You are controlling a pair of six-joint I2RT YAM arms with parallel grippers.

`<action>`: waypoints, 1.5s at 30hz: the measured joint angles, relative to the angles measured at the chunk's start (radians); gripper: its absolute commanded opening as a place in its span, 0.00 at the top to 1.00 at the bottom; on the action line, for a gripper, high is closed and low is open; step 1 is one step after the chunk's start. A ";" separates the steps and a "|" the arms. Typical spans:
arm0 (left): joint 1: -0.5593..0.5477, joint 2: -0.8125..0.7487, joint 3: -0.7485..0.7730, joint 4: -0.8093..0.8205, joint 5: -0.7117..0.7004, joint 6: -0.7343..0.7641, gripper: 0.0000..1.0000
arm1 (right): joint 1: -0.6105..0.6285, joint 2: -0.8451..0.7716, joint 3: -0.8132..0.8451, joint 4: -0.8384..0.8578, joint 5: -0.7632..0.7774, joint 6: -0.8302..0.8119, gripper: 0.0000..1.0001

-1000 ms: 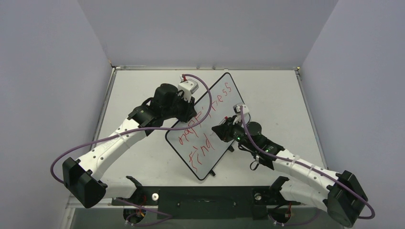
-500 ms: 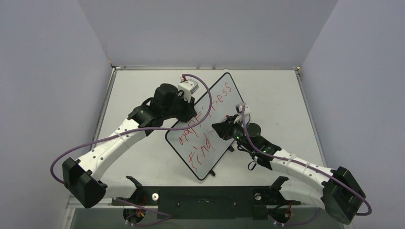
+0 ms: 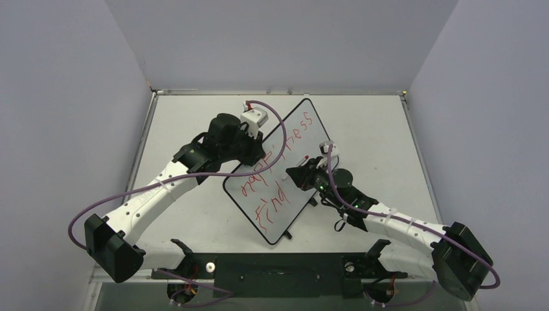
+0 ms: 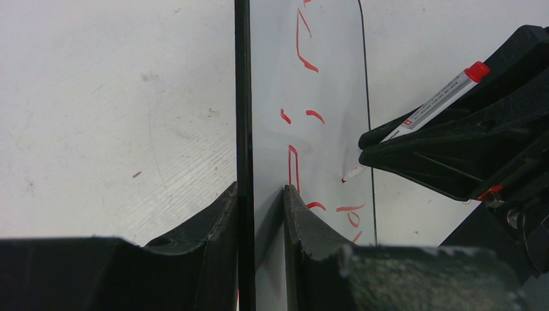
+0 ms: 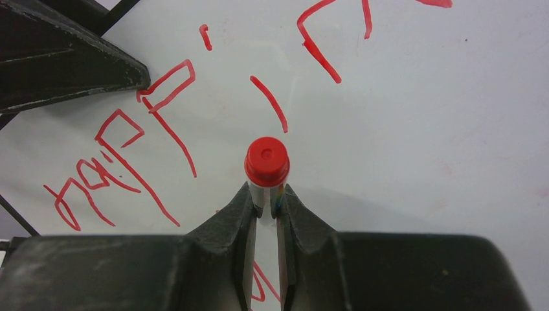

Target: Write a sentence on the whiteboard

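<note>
Whiteboard (image 3: 285, 220) lies slantwise across the middle of the bench (image 3: 375, 129), one short end toward the far wall and the other toward the arm bases, with its two black clips (image 3: 289, 236) on the long edge facing the right arm. The left tool (image 4: 259, 207) is clenched on the opposite long edge, the black rim pinched between its fingers, probably to brace the board against the push of writing. The board is raised off the bench at that side. The right tool (image 5: 265, 194) is clamped on a marker (image 4: 434, 107), red butt end toward its own camera and tip slanted down at the glossy face; the tip looks to be at or just off the surface. That angle suits drawing strokes. The sentence (image 3: 299, 133) is part done – red, uneven letters in two rows along the board – and the tip sits beyond the shorter lower row, so more words seem due there. The bench is matte white and faintly scuffed, closed in by plain pale walls (image 3: 272, 45) on three sides.
</note>
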 measured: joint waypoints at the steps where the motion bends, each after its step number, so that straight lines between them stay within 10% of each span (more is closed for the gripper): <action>1: 0.000 0.000 0.000 0.000 0.000 0.000 1.00 | 0.000 0.000 -0.004 0.006 0.000 0.002 1.00; 45: 0.000 0.000 0.000 0.002 0.001 0.000 1.00 | 0.017 -0.041 -0.075 -0.093 0.090 -0.018 1.00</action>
